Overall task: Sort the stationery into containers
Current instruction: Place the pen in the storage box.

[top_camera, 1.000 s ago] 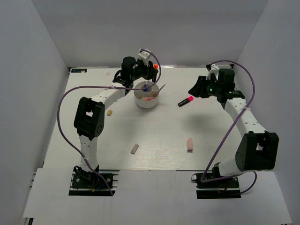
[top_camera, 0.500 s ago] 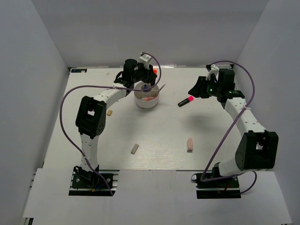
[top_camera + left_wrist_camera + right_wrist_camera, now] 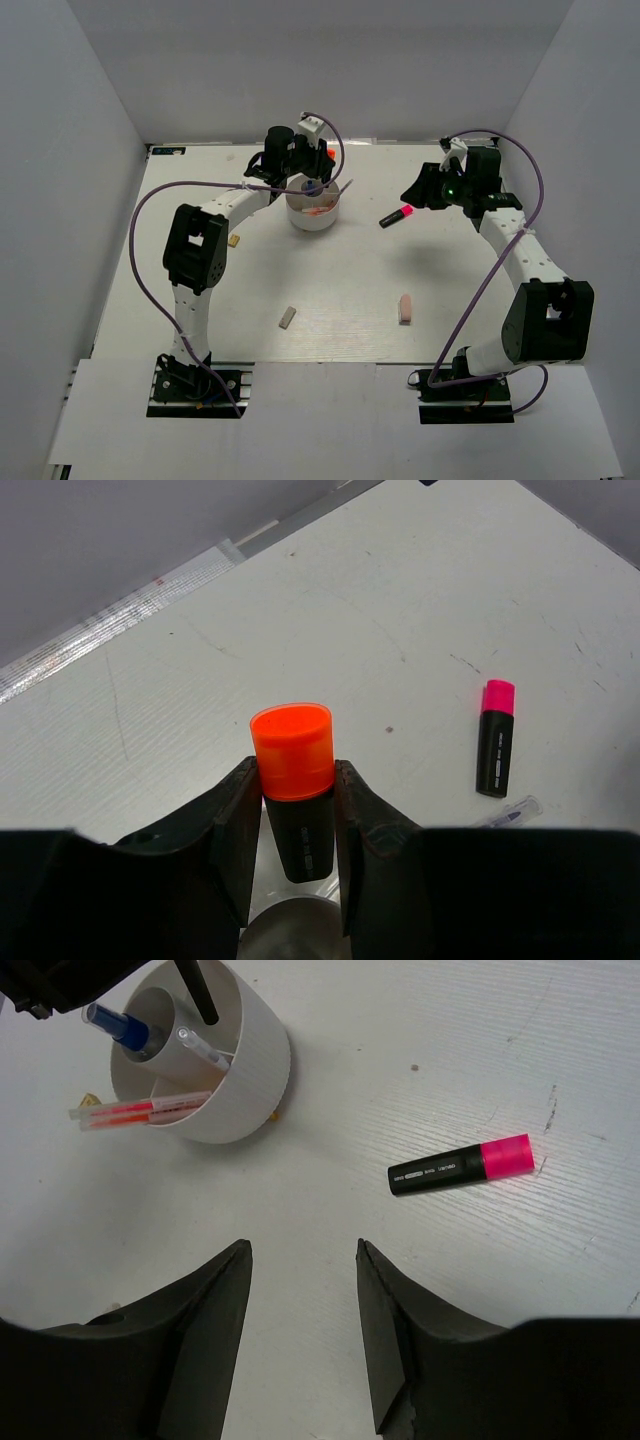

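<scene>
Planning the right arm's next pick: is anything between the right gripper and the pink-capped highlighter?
Nothing visible. The right gripper hangs open, and only bare table shows between it and the pink-capped highlighter, which lies alone, well apart from the white tub.

White table (image 3: 350, 285), grey walls (image 3: 330, 60)

white print on the pink-capped highlighter (image 3: 458, 1169) is too small to read.

Links (image 3: 228, 205): white tubes
Joints (image 3: 192, 250): black boxy housings
Cables (image 3: 128, 240): thin, purple
Fingers (image 3: 235, 830): matte black
Right wrist (image 3: 447, 187): small green light
</scene>
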Tool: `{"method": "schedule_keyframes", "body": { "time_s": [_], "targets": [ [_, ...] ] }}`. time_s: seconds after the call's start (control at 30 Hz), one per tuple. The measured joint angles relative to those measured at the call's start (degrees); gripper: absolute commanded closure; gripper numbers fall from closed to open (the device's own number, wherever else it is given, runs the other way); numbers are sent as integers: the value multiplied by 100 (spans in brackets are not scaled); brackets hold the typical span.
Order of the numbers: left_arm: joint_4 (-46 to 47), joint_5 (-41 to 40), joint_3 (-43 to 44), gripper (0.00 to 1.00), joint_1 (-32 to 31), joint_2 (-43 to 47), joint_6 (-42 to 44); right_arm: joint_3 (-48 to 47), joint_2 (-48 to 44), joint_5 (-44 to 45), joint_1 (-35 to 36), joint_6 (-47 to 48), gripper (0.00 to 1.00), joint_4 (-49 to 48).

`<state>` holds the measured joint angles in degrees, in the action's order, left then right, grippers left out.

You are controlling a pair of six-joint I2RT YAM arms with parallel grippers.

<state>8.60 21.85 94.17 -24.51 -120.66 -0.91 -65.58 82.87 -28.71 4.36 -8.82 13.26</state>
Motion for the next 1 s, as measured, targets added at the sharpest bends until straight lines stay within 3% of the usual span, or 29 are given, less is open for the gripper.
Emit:
{"method": "schedule_keyframes", "body": {
  "time_s": [0.3,0.67,0.9,0.97,1.0],
  "targets": [
    [-20,-48,52,37,0,0,-15,0,2,0,-22,-46,44,-2],
    [13,-219,164,38,20,7,-232,0,2,118,-22,-131,47,-2],
    [-476,-1064,1202,33,70,234,-103,-367,509,1515,-20,-468,51,223],
    [-575,-1408,1147,29,76,546,59,-754,903,2000,13,-828,47,481],
    [-636,-1591,1047,28,76,748,129,-916,1097,2225,26,-1014,37,551]
  ]
}}
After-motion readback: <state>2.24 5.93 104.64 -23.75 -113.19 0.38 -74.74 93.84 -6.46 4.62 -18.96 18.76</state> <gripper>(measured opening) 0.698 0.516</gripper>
